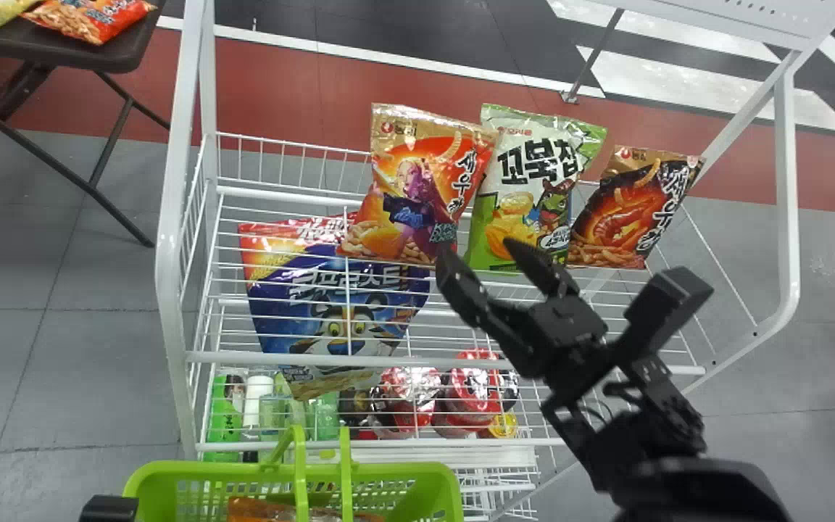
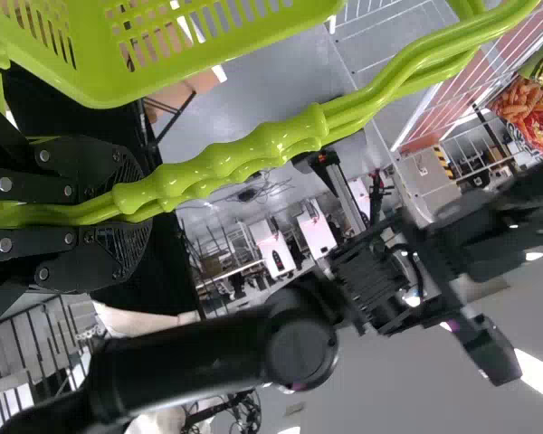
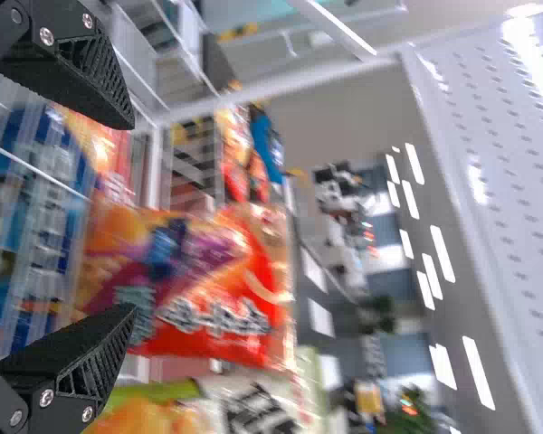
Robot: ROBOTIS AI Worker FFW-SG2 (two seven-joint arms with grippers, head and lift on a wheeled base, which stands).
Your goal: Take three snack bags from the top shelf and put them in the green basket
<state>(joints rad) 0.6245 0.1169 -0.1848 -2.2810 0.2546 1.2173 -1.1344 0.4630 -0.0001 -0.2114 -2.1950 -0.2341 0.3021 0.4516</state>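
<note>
on the top shelf of the white wire rack (image 1: pixel 439 361) i see three snack bags side by side, standing tilted with their printed fronts up. the leftmost is the orange-red bag (image 1: pixel 399 196), gold along its top, shiny and creased, with purple and dark blue on its front; next comes the white-and-green bag (image 1: pixel 515 174), chips pictured low on it; on the right leans the dark bag (image 1: pixel 624 210), brown and orange with a curled shrimp picture. my right gripper (image 1: pixel 477 250) is in front of the lower part of these, its fingers spread wide with nothing pinched, and one finger covers some of the white-and-green bag's bottom edge. whether a tip touches any bag i can't tell. from my right wrist the orange-red bag is smeared by blur. my left gripper (image 1: pixel 108 509) is mostly cut off at the bottom edge ahead of me, but at its wrist i see its fingers pinching the green handles (image 2: pixel 226 172) of the basket (image 1: pixel 200 471). the basket is cut off too, and the orange package (image 1: pixel 258 510) in it shows just partly. wires cross the blue bag (image 1: pixel 345 319) lower down, breaking up its picture.
</note>
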